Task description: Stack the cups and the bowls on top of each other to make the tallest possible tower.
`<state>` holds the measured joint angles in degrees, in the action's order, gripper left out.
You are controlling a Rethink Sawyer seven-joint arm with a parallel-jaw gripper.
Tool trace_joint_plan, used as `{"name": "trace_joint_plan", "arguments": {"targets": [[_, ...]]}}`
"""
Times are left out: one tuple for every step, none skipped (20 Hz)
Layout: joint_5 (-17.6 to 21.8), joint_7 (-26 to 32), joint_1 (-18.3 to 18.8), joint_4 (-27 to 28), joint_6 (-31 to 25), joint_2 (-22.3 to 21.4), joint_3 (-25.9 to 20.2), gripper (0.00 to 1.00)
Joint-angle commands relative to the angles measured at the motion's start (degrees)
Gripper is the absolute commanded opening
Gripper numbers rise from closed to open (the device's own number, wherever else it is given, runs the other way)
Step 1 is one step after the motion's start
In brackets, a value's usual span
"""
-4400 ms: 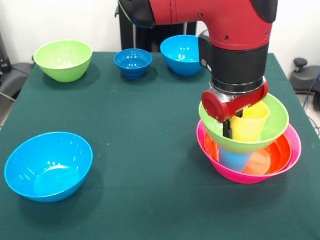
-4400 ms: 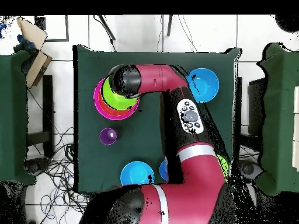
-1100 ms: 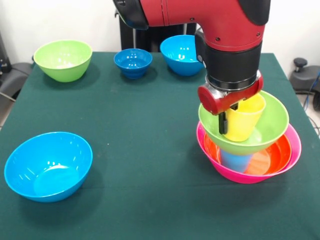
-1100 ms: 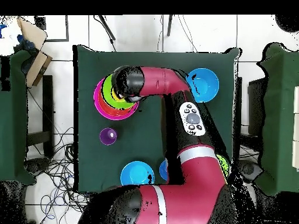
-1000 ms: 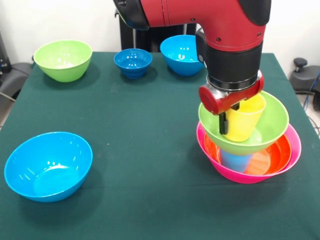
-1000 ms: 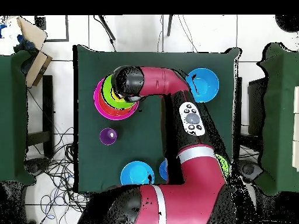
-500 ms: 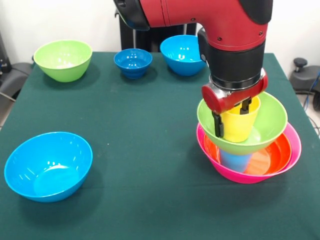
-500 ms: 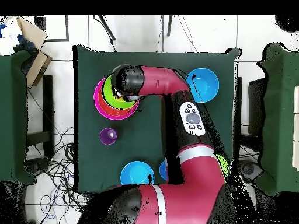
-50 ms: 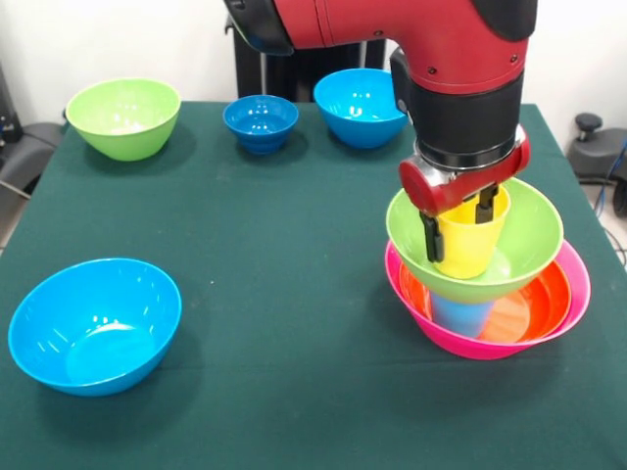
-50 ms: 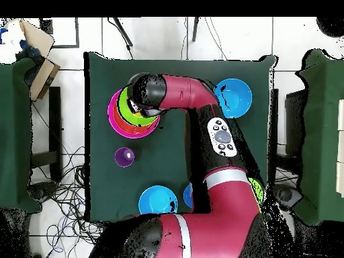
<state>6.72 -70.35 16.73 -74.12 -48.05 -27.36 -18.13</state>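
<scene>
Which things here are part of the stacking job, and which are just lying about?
Job: pink bowl, orange bowl, light blue cup, stacked lime green bowl, yellow cup, open gripper, loose lime green bowl, dark-blue footed bowl, far bright blue bowl, near bright blue bowl, purple cup.

Lying about: cardboard box, floor cables.

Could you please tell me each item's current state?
end effector: open, astride yellow cup's wall.
yellow cup: upright in the stacked green bowl.
stacked green bowl: sits on light blue cup.
light blue cup: inside orange bowl.
orange bowl: nested in pink bowl.
far green bowl, dark-blue bowl, far blue bowl, near blue bowl: upright, empty.
purple cup: standing alone.
</scene>
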Motion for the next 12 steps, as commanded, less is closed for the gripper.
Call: {"name": "trace_joint_plan", "arguments": {"targets": [[-0.3, -6.4, -0.7, -5.4, -6.5, -3.9, 0.7, 1.00], [-0.1, -6.1, -0.7, -5.4, -6.6, -4.2, 0.7, 1.00], [-0.1, -6.0, -0.6, -5.3, -6.6, -4.4, 0.7, 1.00], [0.0, -5.8, -0.6, -5.3, -6.7, -4.7, 0.7, 1.00], [0.2, -5.6, -0.3, -6.4, -5.8, -5.2, 0.7, 1.00], [0.3, -5.3, -0.2, -6.5, -5.8, -5.4, 0.7, 1.00], [0.6, -5.1, -0.2, -6.2, -5.7, -5.3, 0.7, 1.00], [0.8, -4.8, -0.3, -5.9, -5.6, -5.1, 0.7, 1.00], [1.0, -4.5, -0.2, -5.6, -5.4, -4.8, 0.6, 1.00], [1.2, -4.4, -0.2, -5.4, -5.5, -4.8, 0.6, 1.00], [1.3, -4.2, -0.2, -5.2, -5.5, -4.8, 0.6, 1.00], [1.4, -4.0, -0.1, -5.1, -5.5, -4.7, 0.6, 1.00]]}}
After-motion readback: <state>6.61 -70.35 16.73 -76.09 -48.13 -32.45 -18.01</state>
